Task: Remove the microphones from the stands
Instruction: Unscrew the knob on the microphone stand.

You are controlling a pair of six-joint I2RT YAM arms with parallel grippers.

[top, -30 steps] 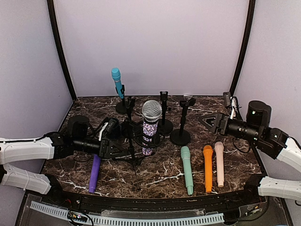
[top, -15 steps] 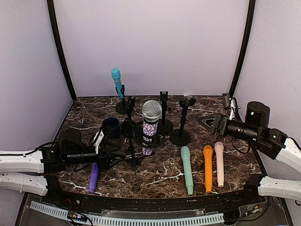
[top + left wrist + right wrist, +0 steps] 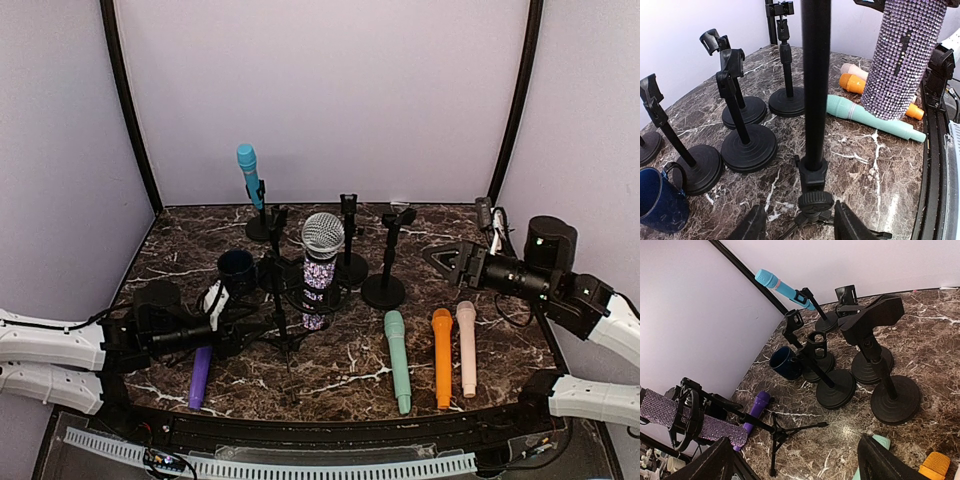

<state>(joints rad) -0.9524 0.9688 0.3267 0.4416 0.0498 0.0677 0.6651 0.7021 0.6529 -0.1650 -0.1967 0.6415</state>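
Sparkly microphone [image 3: 320, 268] sits upright in the ring clip [image 3: 687, 415] of the tripod stand [image 3: 815, 90], mid-table, head up

A blue microphone [image 3: 248, 170] is also clipped in a far stand; the task line doesn't say which one you're after. I judge it's the sparkly one, since your left arm is at its stand

Left gripper [image 3: 800, 226]: low at the tripod's collar, fingers partway apart on either side of the pole, a gap showing on both sides, holding nothing

Right gripper [image 3: 800, 458]: spread wide and empty, up on the right side, well apart from the microphone

What could go wrong:
- The stand is top-heavy. A sideways nudge from your left fingers on the pole could tip it toward the loose microphones lying on the right
- If you clamp off-centre, the thin legs could skate on the marble
- The ring clip looks snug. Pulling the microphone without bracing the pole would likely lift the whole tripod
- Your right arm's path crosses the round-base stands [image 3: 747, 145]; a low approach could knock one over
- The blue cup [image 3: 237, 268] and the purple microphone [image 3: 200, 375] lie just beside your left arm. Swinging it could sweep them
- The sparkly body may slip in a light grip
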